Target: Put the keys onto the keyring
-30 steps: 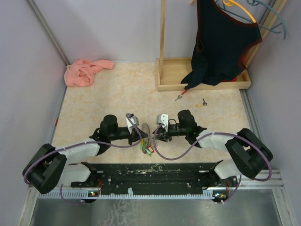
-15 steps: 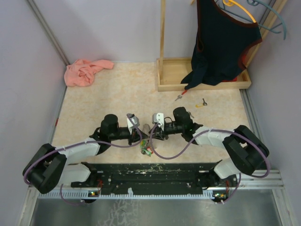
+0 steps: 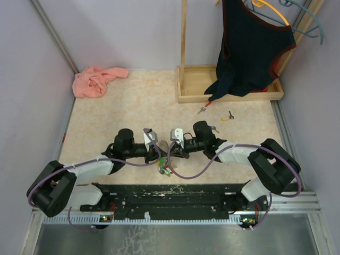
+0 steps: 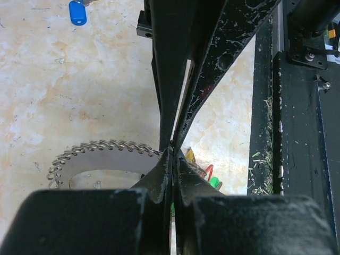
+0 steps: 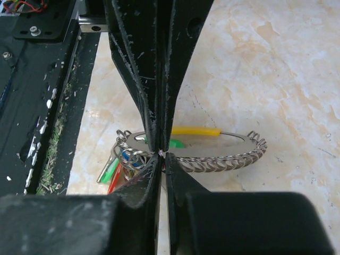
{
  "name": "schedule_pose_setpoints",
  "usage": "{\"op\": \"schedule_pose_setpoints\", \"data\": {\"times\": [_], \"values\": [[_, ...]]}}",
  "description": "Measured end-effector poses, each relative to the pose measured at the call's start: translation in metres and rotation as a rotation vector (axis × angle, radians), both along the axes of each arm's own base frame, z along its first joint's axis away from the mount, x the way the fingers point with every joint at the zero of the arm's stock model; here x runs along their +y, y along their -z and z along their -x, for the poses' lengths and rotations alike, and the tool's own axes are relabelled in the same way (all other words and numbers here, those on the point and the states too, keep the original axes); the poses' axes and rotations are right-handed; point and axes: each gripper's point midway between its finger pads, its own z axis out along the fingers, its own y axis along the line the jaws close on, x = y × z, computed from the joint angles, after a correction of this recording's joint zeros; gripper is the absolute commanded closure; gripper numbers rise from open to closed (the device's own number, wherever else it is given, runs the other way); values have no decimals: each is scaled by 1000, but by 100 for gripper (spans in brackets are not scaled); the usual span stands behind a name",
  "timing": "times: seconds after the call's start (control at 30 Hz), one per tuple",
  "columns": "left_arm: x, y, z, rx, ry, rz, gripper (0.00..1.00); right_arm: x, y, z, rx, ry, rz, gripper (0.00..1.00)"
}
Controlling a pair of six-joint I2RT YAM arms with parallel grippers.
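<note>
Keyring (image 5: 223, 162) pinched by closed left end effector (image 4: 172, 151) and closed right end effector (image 5: 161, 154).

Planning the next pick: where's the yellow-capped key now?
In the top view, the yellow-capped key lies on the right, beside the red-capped key, just in front of the wooden tray.
</note>
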Motion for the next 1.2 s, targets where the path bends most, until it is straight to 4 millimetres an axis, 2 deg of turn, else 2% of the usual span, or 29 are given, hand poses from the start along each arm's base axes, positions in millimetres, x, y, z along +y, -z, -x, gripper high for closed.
{"op": "schedule_pose_setpoints", "data": {"times": [0.1, 0.3, 0.43, 0.57, 0.7, 0.93, 1.2], "values": [[0, 0, -1, -1, -2, 0, 96, 0, 1, 1, 9, -5, 3, 100], [2, -5, -4, -25, -41, 26, 75, 1, -1, -1, 13, 10, -8, 100], [13, -6, -3, -36, -93, 72, 67, -1, -3, -2, 20, 39, -53, 100], [25, -4, -6, -15, -144, 117, 65, -1, -7, 1, 39, 60, -101, 100], [32, -11, -9, -8, -167, 175, 62, 1, -18, 0, 45, 74, -166, 100], [28, -23, -7, -24, -129, 234, 62, 6, -26, -2, 74, 89, -233, 100], [24, -24, -3, -10, -90, 261, 65, 8, -30, -2, 108, 106, -301, 100]]}}
